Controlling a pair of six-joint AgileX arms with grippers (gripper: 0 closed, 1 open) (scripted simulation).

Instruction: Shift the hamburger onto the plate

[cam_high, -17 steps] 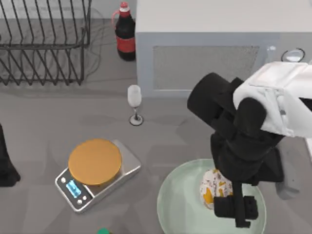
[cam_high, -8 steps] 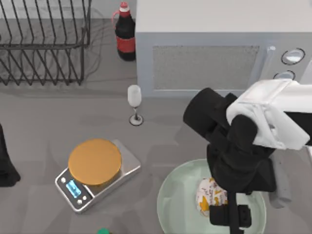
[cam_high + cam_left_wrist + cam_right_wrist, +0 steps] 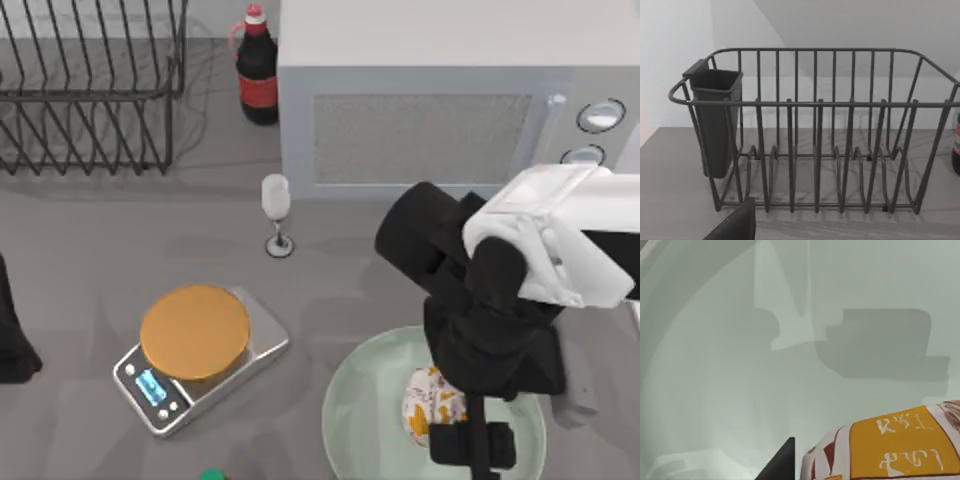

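Observation:
The hamburger, a small white-wrapped lump with orange blotches, is over the inside of the pale green plate at the table's front right. My right gripper reaches down over the plate and is shut on the hamburger, with its black wrist covering part of it. In the right wrist view the hamburger sits very close, with one dark fingertip beside it and the plate floor behind. My left arm is parked at the table's left edge.
A silver scale with an orange-brown disc stands left of the plate. Behind it are a wine glass, a dark bottle and a wire dish rack. A white microwave fills the back right.
My right gripper carried the hamburger a little to the left and toward the table's front over the plate, then stayed almost still in the last half second. The left arm did not move.

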